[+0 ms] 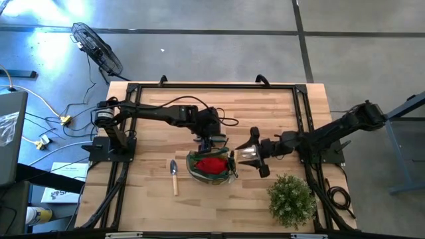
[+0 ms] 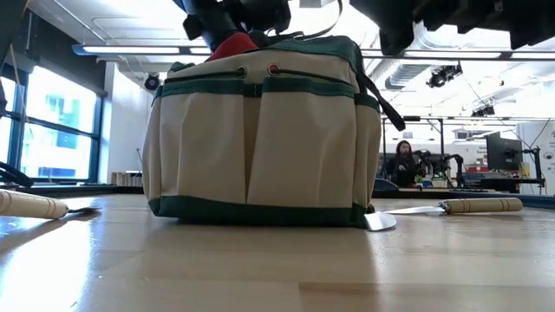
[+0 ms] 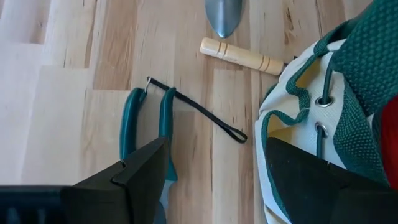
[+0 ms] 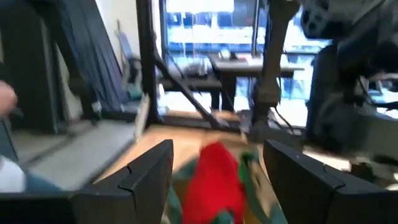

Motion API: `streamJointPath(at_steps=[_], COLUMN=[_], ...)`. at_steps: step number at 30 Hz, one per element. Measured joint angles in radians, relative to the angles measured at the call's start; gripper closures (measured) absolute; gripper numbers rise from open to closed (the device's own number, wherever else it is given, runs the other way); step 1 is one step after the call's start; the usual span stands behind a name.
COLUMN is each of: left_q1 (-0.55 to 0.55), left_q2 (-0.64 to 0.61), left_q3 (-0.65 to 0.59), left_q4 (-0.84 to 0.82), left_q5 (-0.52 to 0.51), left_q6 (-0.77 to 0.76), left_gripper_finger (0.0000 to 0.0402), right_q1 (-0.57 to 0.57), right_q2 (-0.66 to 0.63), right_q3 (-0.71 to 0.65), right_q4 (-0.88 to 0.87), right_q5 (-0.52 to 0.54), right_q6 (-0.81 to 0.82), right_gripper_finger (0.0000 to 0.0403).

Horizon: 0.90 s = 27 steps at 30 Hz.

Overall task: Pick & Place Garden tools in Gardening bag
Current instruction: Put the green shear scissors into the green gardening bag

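The gardening bag (image 1: 211, 166), cream with green trim, stands mid-table with a red fabric piece (image 1: 211, 164) sticking out of its top. My left gripper (image 1: 211, 141) hovers open just past the bag's far rim. Below it, green-handled pruning shears (image 3: 146, 118) lie flat on the wood. One wooden-handled trowel (image 1: 174, 176) lies left of the bag. Another trowel handle (image 3: 239, 55) and a blade (image 3: 222, 15) lie beyond the shears. My right gripper (image 1: 250, 154) is level and open at the bag's right, and the red piece (image 4: 214, 180) shows past its fingers.
A bushy green potted plant (image 1: 292, 199) stands at the near right corner. A black frame (image 1: 212, 86) runs round the table's edges. A trowel (image 2: 468, 206) lies flat beside the bag (image 2: 260, 130) in the low view. Bare wood lies along the near edge.
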Motion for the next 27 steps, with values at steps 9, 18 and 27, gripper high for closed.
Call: streamJointPath(at_steps=[9, 18, 27], left_q1=[0.017, 0.042, 0.041], left_q2=[0.001, 0.000, 0.000], left_q3=[0.106, 0.126, 0.126], left_q4=[-0.125, -0.176, -0.116], left_q5=[-0.070, -0.062, -0.062], left_q6=[-0.024, -0.034, -0.102], left_gripper_finger=[0.0142, 0.0142, 0.0142], right_q1=[-0.001, -0.001, 0.006], right_q2=[-0.023, -0.360, -0.913], right_q3=[-0.001, -0.001, 0.034], right_q4=[-0.161, -0.368, -0.802], right_q5=[0.133, 0.324, 0.257], right_q6=[-0.035, -0.046, 0.218], right_gripper_finger=[0.0163, 0.0163, 0.0163])
